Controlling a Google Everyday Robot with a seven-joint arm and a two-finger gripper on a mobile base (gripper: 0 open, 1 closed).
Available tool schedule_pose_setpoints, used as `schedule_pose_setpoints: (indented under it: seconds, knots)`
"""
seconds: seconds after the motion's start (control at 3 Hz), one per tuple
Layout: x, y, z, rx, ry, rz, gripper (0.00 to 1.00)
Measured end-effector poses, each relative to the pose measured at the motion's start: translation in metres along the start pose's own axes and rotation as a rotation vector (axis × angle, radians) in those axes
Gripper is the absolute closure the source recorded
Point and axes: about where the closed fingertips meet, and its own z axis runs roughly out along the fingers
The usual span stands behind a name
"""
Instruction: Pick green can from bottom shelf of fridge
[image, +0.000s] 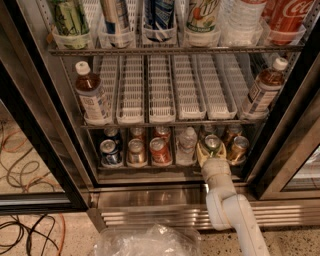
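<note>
Where the tool (211, 151) sits: bottom shelf (150, 170), right side of fridge (150, 198)
Tool grip: closing around green can (212, 143)
Neighbour: bronze can (239, 148) just right

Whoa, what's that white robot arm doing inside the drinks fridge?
The robot's white arm is reaching into the tall glass-door drinks fridge, down at the dark wire bottom shelf. Its gripper is right at the small green aluminium can with the shiny silver top, which sits between a clear plastic bottle and a bronze-orange can. The green can is not out of the fridge yet; it is in the row with the other drinks.
</note>
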Motion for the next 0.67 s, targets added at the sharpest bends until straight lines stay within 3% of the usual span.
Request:
schedule_pose_setpoints:
  seconds: [0.33, 0.67]
  knots:
    - [0.0, 0.0, 0.0, 0.0, 0.0, 0.0, 0.95]
    - [-0.0001, 0.0002, 0.0, -0.001, -0.001, 0.001, 1.0]
